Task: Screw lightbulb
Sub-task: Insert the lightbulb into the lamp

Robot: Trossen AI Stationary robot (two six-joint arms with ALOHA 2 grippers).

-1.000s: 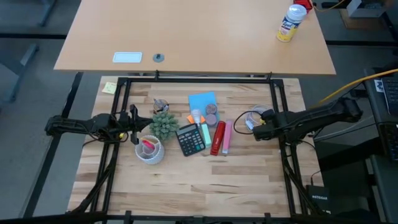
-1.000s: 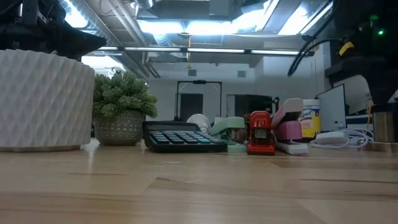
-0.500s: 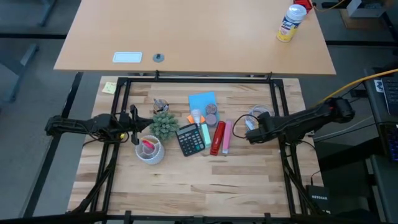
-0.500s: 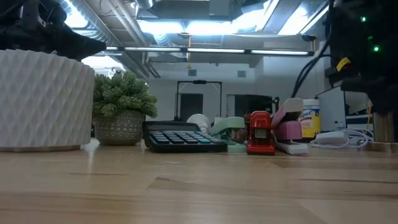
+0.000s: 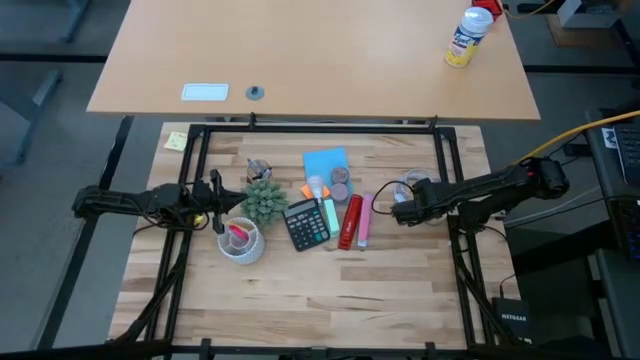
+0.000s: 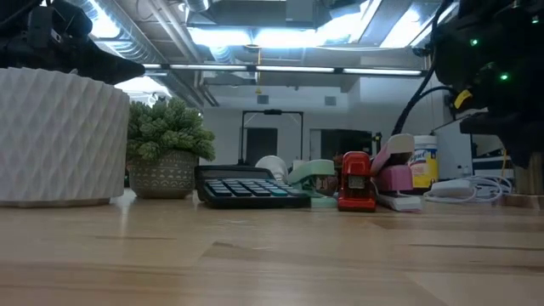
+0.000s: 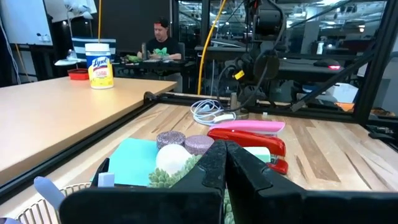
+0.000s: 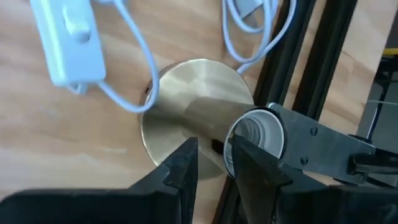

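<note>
The lightbulb [image 5: 316,187], small, white and rounded, rests among the desk items behind the black calculator [image 5: 306,223]; it also shows in the left wrist view [image 7: 173,155] and the low view [image 6: 270,165]. My left gripper [image 5: 218,196] is shut and empty beside the small green plant [image 5: 264,199], at the table's left. My right gripper [image 5: 398,211] hovers right of the pink stapler, above the brass lamp base [image 8: 193,106] with its white open socket [image 8: 255,134]. Its fingers [image 8: 183,165] stand slightly apart and hold nothing.
A coiled white cable with an inline switch [image 8: 68,40] lies around the lamp base. A red stapler [image 5: 350,221], a pink stapler [image 5: 365,220], a blue pad [image 5: 324,163] and a white ribbed cup [image 5: 240,240] crowd the middle. A black frame rail [image 5: 450,190] runs along the right.
My right gripper has moved a little lower over the lamp base and cable. In the low view its arm has come farther into the picture at the right.
</note>
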